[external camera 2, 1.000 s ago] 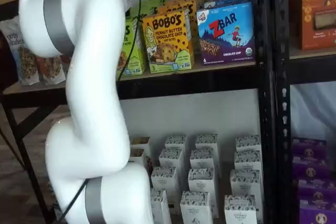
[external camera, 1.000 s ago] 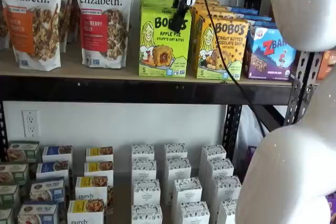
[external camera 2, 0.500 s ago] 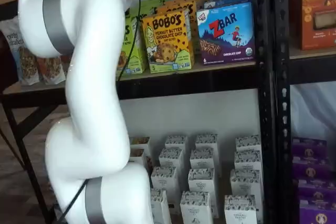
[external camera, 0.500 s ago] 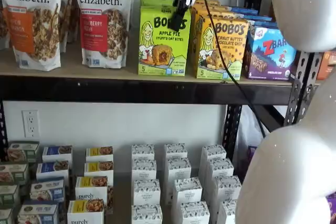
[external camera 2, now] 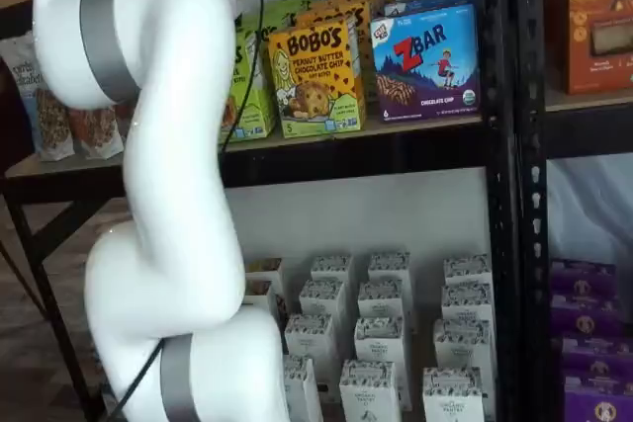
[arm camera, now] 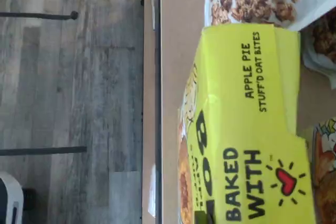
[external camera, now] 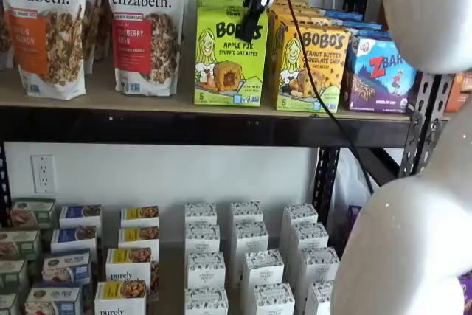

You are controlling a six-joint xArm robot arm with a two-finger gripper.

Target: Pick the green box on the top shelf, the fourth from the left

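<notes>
Shelf view: my gripper (external camera: 249, 29), jaws clenched on top edge of green box (external camera: 231, 57). Box upright on top shelf (external camera: 184, 105), between granola bag (external camera: 144, 26) and yellow box (external camera: 308, 66). Wrist view: green box lid (arm camera: 247, 129) close below.

Wrist view close above the green box (arm camera: 247, 129), one shelf view frontal, the other angled, sharing the top shelf (external camera: 184, 127).

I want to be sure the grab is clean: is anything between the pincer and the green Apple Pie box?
Nothing visible. The pincer is closed on the green box at its top edge, on the top shelf.
</notes>
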